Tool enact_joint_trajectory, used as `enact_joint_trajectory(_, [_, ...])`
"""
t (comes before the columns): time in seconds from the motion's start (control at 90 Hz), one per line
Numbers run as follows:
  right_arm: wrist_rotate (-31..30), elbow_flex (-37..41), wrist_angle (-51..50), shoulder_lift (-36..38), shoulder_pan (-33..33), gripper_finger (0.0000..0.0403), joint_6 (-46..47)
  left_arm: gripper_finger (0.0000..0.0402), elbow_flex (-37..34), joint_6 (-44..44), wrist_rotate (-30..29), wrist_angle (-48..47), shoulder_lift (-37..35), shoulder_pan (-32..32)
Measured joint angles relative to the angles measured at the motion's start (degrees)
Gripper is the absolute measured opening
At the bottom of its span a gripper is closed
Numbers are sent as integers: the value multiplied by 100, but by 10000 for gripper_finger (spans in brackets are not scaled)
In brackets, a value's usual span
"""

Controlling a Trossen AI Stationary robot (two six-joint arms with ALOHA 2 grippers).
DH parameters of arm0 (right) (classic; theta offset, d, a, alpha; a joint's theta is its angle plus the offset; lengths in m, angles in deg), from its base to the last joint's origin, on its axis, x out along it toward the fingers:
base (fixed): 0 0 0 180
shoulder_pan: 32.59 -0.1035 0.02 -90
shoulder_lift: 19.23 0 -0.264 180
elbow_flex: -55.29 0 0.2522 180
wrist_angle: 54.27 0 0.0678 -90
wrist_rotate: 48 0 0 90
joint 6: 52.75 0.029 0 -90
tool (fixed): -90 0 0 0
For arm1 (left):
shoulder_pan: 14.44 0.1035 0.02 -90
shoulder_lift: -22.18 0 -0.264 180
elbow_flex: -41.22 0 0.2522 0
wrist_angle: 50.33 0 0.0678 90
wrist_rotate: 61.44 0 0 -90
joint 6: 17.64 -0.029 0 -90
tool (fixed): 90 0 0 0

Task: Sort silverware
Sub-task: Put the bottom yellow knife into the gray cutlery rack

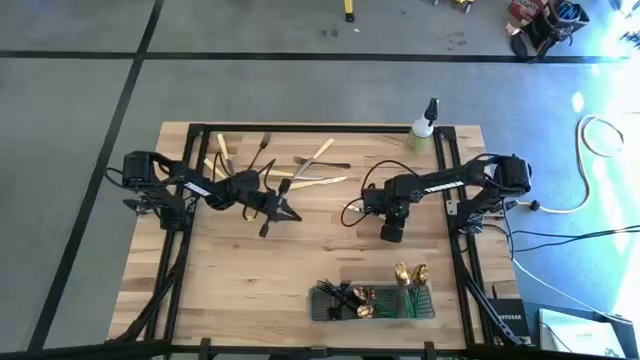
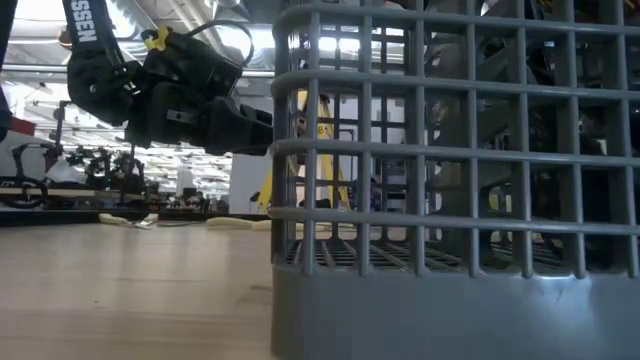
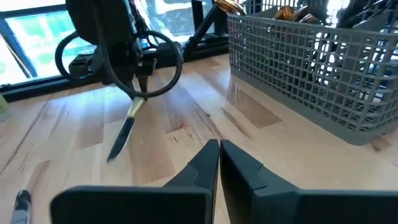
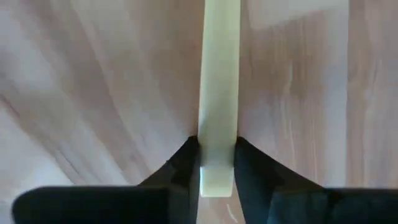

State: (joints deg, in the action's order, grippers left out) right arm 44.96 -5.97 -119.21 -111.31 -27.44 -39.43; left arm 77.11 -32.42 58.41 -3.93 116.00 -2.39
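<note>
I have the right claw (image 4: 217,163) closed on the cream handle of a knife (image 3: 123,134). From the left wrist view, the knife hangs blade-down under that claw, its tip close above the wooden surface (image 1: 300,260), between the loose pile and the grey mesh caddy (image 1: 372,301). So I judge the step in hand is carrying one picked piece to the caddy; it is lifted but not yet delivered.

The next move calls for swinging the right arm toward the caddy at the near edge, raising the knife enough to clear the mesh wall, lining it up over the compartment that matches its kind, then opening the claw. The hanging blade may swing, so I would go slowly.

The left claw (image 3: 219,163) hovers over the middle of the surface with its fingers pressed together and nothing between them; it is waiting.

Counting: one knife in the grip. In the loose silverware (image 1: 270,160) at the far side I make out roughly eight pieces, though they overlap and the overhead view is too coarse for me to be sure. The caddy already holds several dark pieces at one end and a few gold ones toward the other. One spray bottle (image 1: 425,128) stands at the far right corner.
</note>
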Motion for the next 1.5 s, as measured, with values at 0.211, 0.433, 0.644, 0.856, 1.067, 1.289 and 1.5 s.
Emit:
enact_joint_trajectory(0.211, [104,-261,101,21,0,63,0,0,0,62,0,-1,0,0])
enact_joint_trajectory(0.433, [113,-469,361,356,11,63,39,0,4,86,0,4,0,-2])
enact_joint_trajectory(0.644, [120,-336,1467,1138,11,64,406,0,4,154,68,3,0,-5])
enact_joint_trajectory(0.856, [358,-311,3023,1479,6,64,696,0,33,438,300,356,0,-41])
enact_joint_trajectory(1.067, [665,-311,4605,1480,-430,64,776,0,291,643,463,549,0,-380])
enact_joint_trajectory(1.289, [87,-311,5228,1478,-1039,64,783,11,860,1207,171,536,0,-717])
enact_joint_trajectory(1.5, [-554,-311,5305,1478,-1578,64,758,73,1214,2044,-312,525,0,-895])
